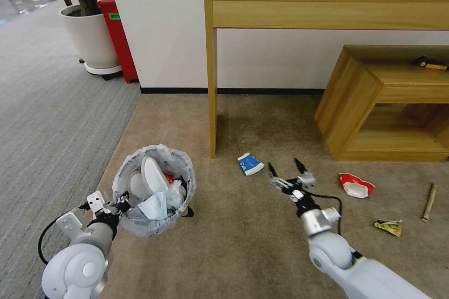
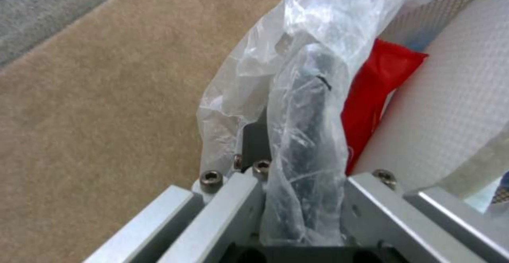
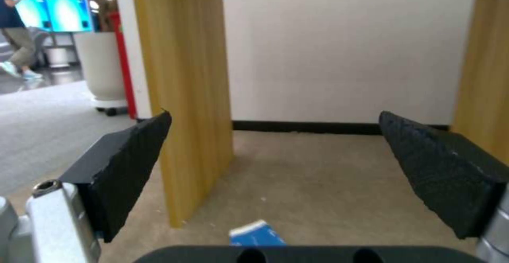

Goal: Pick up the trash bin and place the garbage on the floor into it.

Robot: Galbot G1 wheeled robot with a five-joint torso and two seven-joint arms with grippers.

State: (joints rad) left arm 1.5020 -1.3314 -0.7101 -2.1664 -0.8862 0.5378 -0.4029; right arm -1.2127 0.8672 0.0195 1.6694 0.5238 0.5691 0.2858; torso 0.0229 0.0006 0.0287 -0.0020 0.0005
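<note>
Black round plastic-lined trash bin [image 1: 154,191] clamped by left gripper [image 1: 122,205] | right gripper [image 1: 287,172] spread wide near blue-white carton [image 1: 250,164] | next: descend, close on it.

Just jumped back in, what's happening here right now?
The left gripper is clamped on the bag-lined rim of the trash bin, which already holds a slipper, a blue mask and a red wrapper. The right gripper is open, hovering over the floor near the blue-white carton. The red-white cup, a crumpled wrapper and the wooden stick lie on the carpet.
</note>
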